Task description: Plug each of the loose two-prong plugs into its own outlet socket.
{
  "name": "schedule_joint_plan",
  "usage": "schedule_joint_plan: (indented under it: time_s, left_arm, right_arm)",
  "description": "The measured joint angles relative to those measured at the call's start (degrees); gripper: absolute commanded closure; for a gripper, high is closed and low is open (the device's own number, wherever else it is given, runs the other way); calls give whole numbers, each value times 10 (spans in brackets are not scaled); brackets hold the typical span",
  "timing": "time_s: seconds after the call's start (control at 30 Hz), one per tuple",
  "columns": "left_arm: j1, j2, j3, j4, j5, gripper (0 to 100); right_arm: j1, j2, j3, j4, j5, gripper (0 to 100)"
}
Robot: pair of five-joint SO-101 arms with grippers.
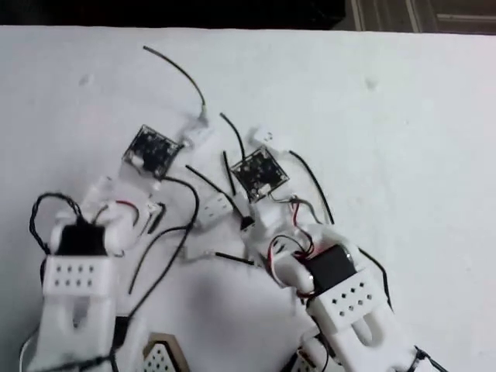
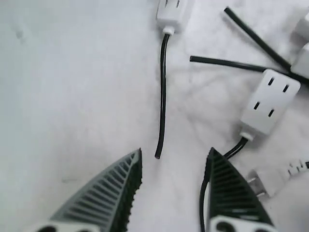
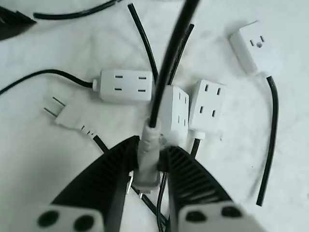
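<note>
Over the white table point(image 1: 418, 124), my right gripper point(image 3: 148, 147) is clamped on a plug point(image 3: 146, 166), one finger pressed to each side of its white body. The plug's black cord point(image 3: 169, 63) rises away from it. Just ahead lies a cluster of white outlet blocks. The middle block point(image 3: 175, 113) sits directly beyond the plug, a second block point(image 3: 208, 105) lies just beside it, and a third block point(image 3: 125, 87) lies crosswise near them with its own wire running off to one side. A fourth block point(image 3: 251, 46) lies apart from the rest, trailing a short wire. I cannot tell whether the prongs of the plug I hold touch the middle block. A loose plug point(image 3: 65, 116) rests flat on the table near the third block, with its two prongs bare. My left gripper point(image 2: 175, 154) hangs above the table with its fingers spread wide apart, gripping nothing. That loose plug lies just beside one of those fingers, and the third block is a little farther on.
</note>
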Motion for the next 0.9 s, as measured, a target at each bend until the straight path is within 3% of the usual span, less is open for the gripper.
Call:
schedule_joint_plan:
  time_s: [0.43,0.9]
  left_arm:
    - [106,-133,19,-8,168,777]
    - [287,-338,21,119,186,777]
  right_arm:
    - [-120,0,-69,58,-9,981]
    - [-136,0,-68,59,-11,981]
